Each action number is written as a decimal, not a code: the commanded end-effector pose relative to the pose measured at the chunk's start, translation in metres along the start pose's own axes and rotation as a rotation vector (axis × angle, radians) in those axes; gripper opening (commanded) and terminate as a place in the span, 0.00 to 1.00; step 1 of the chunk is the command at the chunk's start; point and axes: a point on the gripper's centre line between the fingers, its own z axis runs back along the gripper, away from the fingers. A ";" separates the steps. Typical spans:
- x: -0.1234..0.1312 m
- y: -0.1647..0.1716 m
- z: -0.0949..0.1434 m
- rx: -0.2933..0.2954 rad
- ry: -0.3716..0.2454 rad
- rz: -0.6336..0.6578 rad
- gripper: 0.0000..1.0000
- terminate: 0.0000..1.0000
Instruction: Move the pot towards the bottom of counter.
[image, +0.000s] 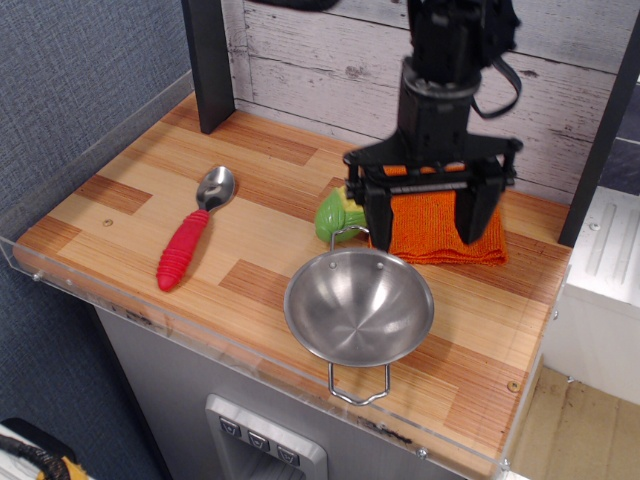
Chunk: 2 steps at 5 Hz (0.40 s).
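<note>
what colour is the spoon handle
Red, with a ribbed grip; the spoon shows clearly in the only view, observation.image.

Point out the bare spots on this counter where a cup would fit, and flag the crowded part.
Free: the back-left planks between the dark post and the spoon; the front-left corner below the spoon; the front-right corner beside the pot. Crowded: the middle-right, where pot, toy corn, orange cloth and the open gripper cluster.

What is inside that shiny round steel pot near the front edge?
The shiny round steel pot looks empty: only its bare, reflective metal bottom shows. The open black gripper hangs above the orange cloth, not in the pot.
</note>
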 end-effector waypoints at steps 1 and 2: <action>0.021 0.026 0.048 -0.074 -0.105 0.094 1.00 0.00; 0.036 0.026 0.055 -0.092 -0.131 0.133 1.00 0.00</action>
